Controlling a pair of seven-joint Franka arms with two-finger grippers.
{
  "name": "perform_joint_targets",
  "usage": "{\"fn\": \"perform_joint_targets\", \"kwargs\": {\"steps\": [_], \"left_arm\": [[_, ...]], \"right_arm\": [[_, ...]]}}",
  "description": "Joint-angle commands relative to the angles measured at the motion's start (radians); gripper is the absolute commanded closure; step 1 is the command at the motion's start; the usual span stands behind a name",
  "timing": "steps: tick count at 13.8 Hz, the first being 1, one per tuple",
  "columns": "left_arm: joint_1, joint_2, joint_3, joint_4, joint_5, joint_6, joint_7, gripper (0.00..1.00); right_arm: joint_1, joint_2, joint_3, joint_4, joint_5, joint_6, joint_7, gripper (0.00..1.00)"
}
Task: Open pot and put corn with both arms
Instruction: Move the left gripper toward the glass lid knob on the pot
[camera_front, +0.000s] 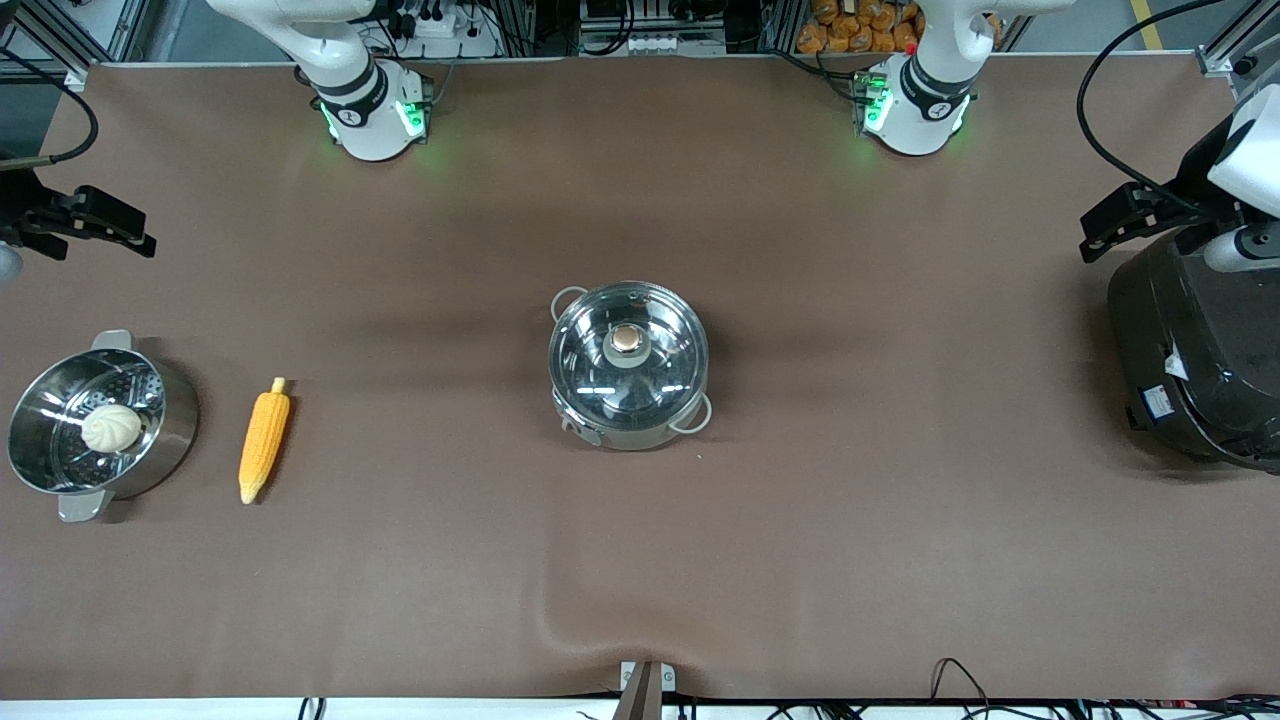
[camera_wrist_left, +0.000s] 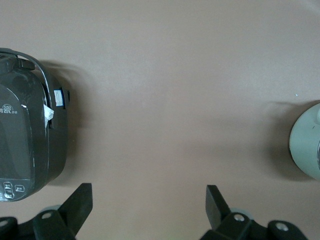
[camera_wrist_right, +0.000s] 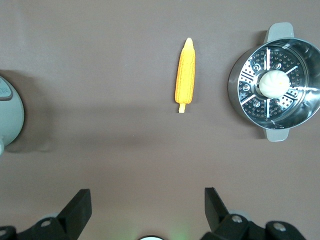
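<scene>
The steel pot (camera_front: 640, 437) stands mid-table with its glass lid (camera_front: 665, 372) on and the tan knob (camera_front: 627, 340) on top. The corn (camera_front: 264, 442) lies flat on the mat toward the right arm's end, beside the steamer pot; it also shows in the right wrist view (camera_wrist_right: 184, 75). My right gripper (camera_front: 140, 240) hangs open and empty over the mat at that end, well away from the corn; its fingertips (camera_wrist_right: 80, 202) frame bare mat. My left gripper (camera_front: 1092, 238) is open and empty over the mat beside the black cooker. The pot is partly in both wrist views.
A steel steamer pot (camera_front: 170, 430) holding a white bun (camera_front: 111, 427) stands at the right arm's end, also in the right wrist view (camera_wrist_right: 240, 95). A big black cooker (camera_front: 1190, 360) stands at the left arm's end, also in the left wrist view (camera_wrist_left: 25, 140).
</scene>
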Motion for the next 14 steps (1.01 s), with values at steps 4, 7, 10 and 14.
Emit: {"fn": "perform_joint_targets", "kwargs": {"steps": [4, 7, 10, 14], "left_arm": [[0.0, 0.013, 0.001, 0.029, 0.002, -0.022, 0.02, 0.0], [-0.011, 0.015, -0.003, 0.012, -0.011, -0.023, 0.042, 0.0], [-0.017, 0.034, -0.036, 0.015, -0.105, -0.006, 0.011, 0.0], [-0.107, 0.097, -0.131, 0.023, -0.13, 0.067, -0.284, 0.0]], "right_arm": [[0.007, 0.02, 0.001, 0.017, -0.005, 0.011, -0.009, 0.0], [0.005, 0.019, 0.001, 0.014, -0.007, 0.009, -0.01, 0.0], [0.005, 0.02, 0.001, 0.014, -0.007, 0.011, -0.011, 0.0], [0.005, 0.02, 0.001, 0.014, -0.007, 0.011, -0.011, 0.0]]}}
